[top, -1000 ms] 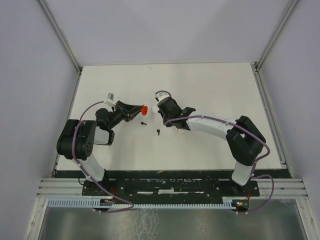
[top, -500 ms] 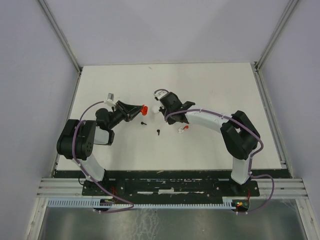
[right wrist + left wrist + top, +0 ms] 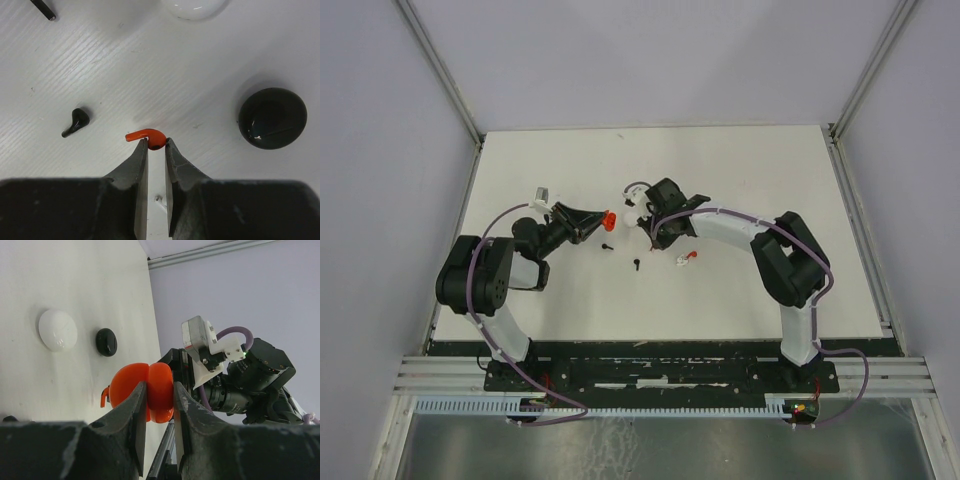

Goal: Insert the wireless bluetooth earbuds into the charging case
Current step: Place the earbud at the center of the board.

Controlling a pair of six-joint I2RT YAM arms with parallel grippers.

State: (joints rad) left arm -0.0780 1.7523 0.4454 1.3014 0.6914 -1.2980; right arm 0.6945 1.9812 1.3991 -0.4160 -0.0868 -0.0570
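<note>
Red earbud (image 3: 147,134) pinched between right gripper (image 3: 156,146) tips; left gripper (image 3: 159,392) clamps orange charging case (image 3: 129,387).

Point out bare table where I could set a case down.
Free: the table's far strip along the back wall; its right side past the right arm; the near strip by the bases. Crowded: the middle, earbuds between left gripper and right gripper.

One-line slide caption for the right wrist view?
Right end effector pinches a red earbud; a black earbud lies loose to its left.
</note>
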